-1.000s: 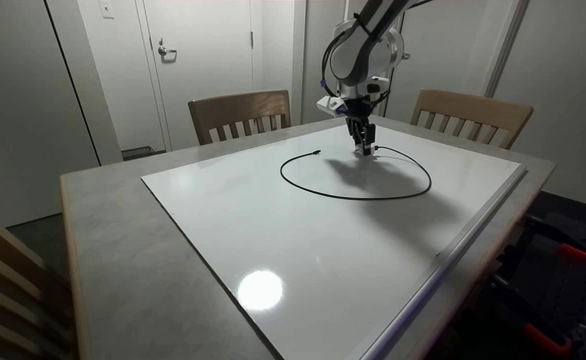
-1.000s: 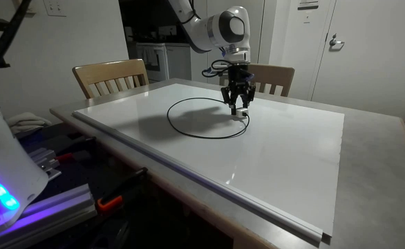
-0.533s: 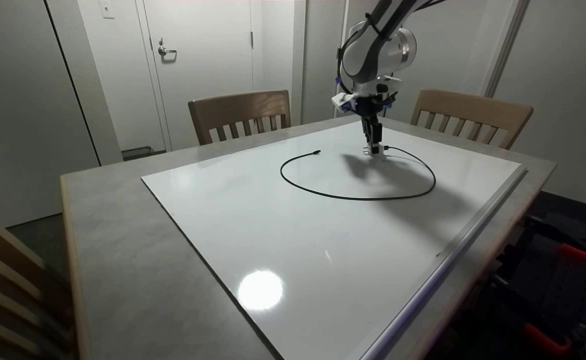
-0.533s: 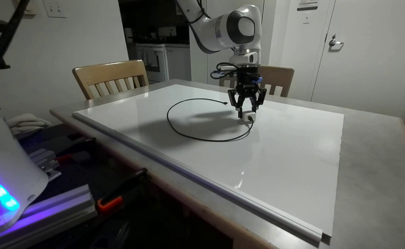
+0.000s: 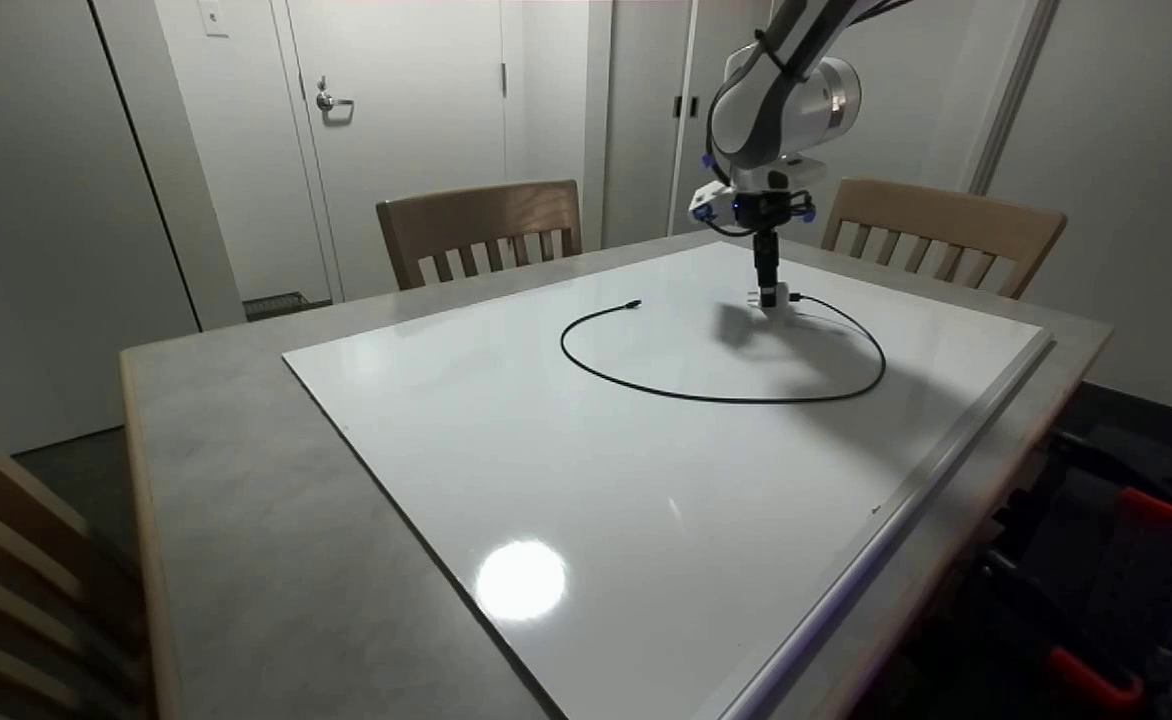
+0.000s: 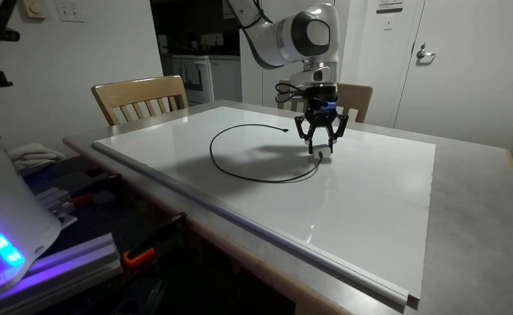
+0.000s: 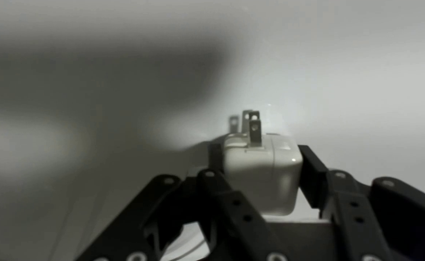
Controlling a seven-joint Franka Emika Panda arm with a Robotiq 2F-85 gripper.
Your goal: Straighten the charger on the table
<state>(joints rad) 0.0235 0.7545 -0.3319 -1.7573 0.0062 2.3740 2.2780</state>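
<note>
On the table (image 5: 506, 460), a charger (image 6: 325, 151) held by its block

Near the door (image 6: 471, 65) in an exterior view, a posted sheet (image 6: 390, 5) is too small to read. Toward the far edge of the glossy white top, the gripper (image 6: 321, 151) points down, its jaws partly apart, a fingertip (image 7: 312, 170) against each side of the charger's white block (image 7: 263, 181), which it grips. Whether the block touches the surface I cannot tell. Its metal prongs (image 7: 255, 136) point to the top of the wrist view; from the opposite face the black cable (image 5: 726, 400) sweeps round in a wide, open curve, its long axis bowed, the free end (image 5: 633, 304) turned back toward the gripper. The wrist view gives the prongs with their holes and just a scrap of cable. Both exterior views show the full curve, and an exterior view shows the plug end (image 6: 321, 155) entering the block.
</note>
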